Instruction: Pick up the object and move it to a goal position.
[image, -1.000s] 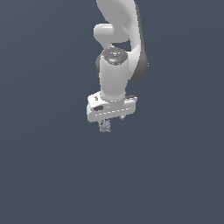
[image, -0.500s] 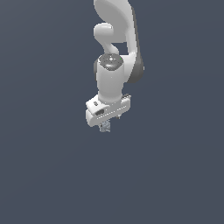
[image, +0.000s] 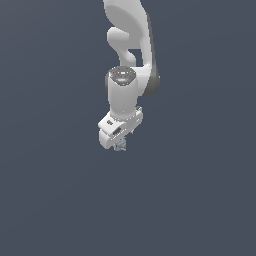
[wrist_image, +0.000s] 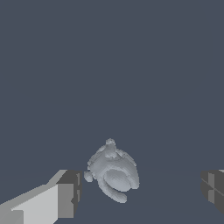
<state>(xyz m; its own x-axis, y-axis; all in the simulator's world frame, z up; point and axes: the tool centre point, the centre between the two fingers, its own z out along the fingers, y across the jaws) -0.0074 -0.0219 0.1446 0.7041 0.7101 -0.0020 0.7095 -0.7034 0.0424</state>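
Observation:
The object (wrist_image: 113, 174) is a tiny lumpy grey-blue thing lying on the dark floor. In the wrist view it sits between my two dark fingertips (wrist_image: 70, 192), close to one and well apart from the other. My gripper (wrist_image: 142, 190) is open around it, with the jaws wide and not touching it. In the exterior view the white hand hangs low, the gripper (image: 119, 144) points down, and the object (image: 120, 147) shows only as a small speck under the hand.
The white arm (image: 131, 60) rises from the hand to the top of the exterior view. A plain dark grey-blue floor (image: 200, 200) surrounds everything. No other object shows.
The hand has shifted slightly down and to the exterior view's left and has turned a little about its axis. The object has stayed in place under the fingers.

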